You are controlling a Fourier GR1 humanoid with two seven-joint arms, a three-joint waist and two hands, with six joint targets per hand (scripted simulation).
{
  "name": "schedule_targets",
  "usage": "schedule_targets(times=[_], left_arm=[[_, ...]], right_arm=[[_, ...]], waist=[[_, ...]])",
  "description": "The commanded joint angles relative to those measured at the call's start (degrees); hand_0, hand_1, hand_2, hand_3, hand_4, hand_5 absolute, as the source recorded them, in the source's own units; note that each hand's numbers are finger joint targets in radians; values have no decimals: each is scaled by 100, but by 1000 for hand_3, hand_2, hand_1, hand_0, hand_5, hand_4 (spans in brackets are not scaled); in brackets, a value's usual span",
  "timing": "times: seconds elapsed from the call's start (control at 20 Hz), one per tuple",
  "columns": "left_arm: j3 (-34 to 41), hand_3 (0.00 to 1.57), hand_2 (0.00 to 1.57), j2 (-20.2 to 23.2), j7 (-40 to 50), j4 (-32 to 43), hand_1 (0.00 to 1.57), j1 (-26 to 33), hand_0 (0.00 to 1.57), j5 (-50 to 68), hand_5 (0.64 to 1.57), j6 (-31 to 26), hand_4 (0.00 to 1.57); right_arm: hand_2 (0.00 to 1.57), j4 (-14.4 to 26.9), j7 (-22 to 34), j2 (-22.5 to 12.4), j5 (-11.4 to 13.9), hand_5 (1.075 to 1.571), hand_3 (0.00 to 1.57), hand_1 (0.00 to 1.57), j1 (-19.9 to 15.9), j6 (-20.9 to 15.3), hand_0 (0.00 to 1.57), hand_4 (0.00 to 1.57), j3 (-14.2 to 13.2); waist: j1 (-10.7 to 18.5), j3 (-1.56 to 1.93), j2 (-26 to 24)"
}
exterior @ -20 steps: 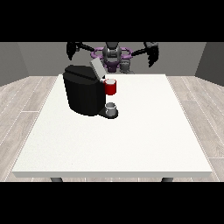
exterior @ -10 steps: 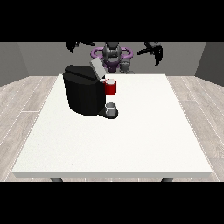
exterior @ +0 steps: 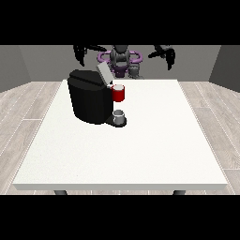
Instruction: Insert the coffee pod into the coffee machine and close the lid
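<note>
On the big white table [exterior: 140,150] you can see the black boxy coffee machine [exterior: 91,101] with its grey lid [exterior: 103,72] tipped up, a red thing at the machine [exterior: 119,93], and a small grey thing [exterior: 119,115] on its base just below. Up behind the table, the hand at the view's left [exterior: 80,52] and the hand at the view's right [exterior: 167,55] are both held high and hold nothing, with fingers hanging down; you cannot tell how far open they are.

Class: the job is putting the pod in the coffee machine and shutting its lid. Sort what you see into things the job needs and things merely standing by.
Needed: coffee machine; its lid, raised; both hands, up behind the table; red thing at the machine, perhaps the pod or its holder.

Standing by: table; grey thing on the machine's base, perhaps a cup.
</note>
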Motion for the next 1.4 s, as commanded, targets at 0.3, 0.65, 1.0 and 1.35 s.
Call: schedule_targets(times=[0.3,0.65,1.0,1.35], left_arm=[[-279,0,0,140,480,-1522,0,717,0,407,1571,-59,301],[-398,0,0,192,548,-2090,0,837,0,452,1571,77,360],[-363,0,0,253,667,-2401,0,1156,0,626,1571,251,336],[-351,0,0,444,835,-2663,0,1185,0,559,1571,400,347]], right_arm=[[0,546,40,-84,-90,1571,0,0,-493,75,0,0,34],[0,784,-595,341,214,1571,0,0,-701,-246,0,0,343],[0,895,-154,172,21,1571,0,0,-1349,206,0,0,416],[0,1045,-270,59,235,1571,0,0,-1645,206,0,200,530]], waist=[[-114,-2,500],[15,0,981],[-276,-3,1099],[-302,-2,1269]])
